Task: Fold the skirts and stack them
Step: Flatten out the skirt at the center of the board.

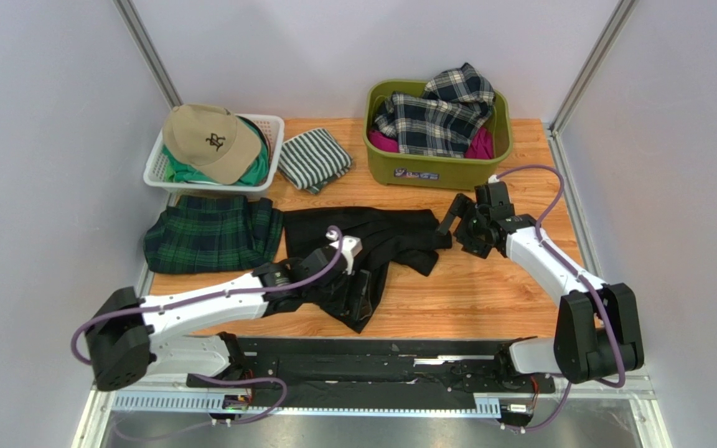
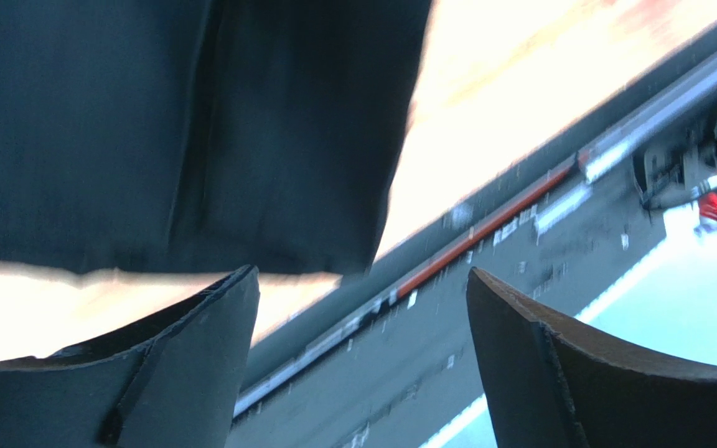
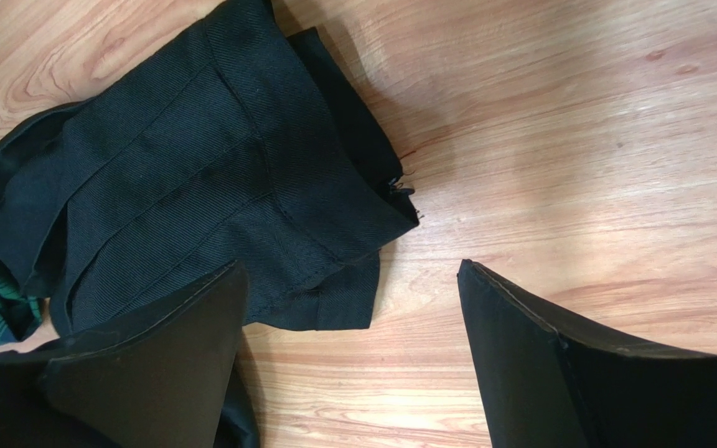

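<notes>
Black skirt is laid crumpled on the tabletop, stretched btwn the two end effectors. Its near part is overhung by the L end effector, whose jaws are held wide w/ nothing btwn them. In the L wrist view the dark cloth is seen just ahead of the L end effector, ungripped.

The R end effector is held just beside the skirt's opposite end, jaws also spread wide & empty. In the R wrist view the cloth is seen ahead of the R end effector, off toward one finger, w/ bare wood ahead of the other.

Tartan skirt is laid flat just beside the black one, on the side away from the R end effector. Plaid skirt is piled in a green bin beyond the R end effector. Beyond the L end effector, a striped cloth & a white basket topped w/ a tan cap are seen.
</notes>
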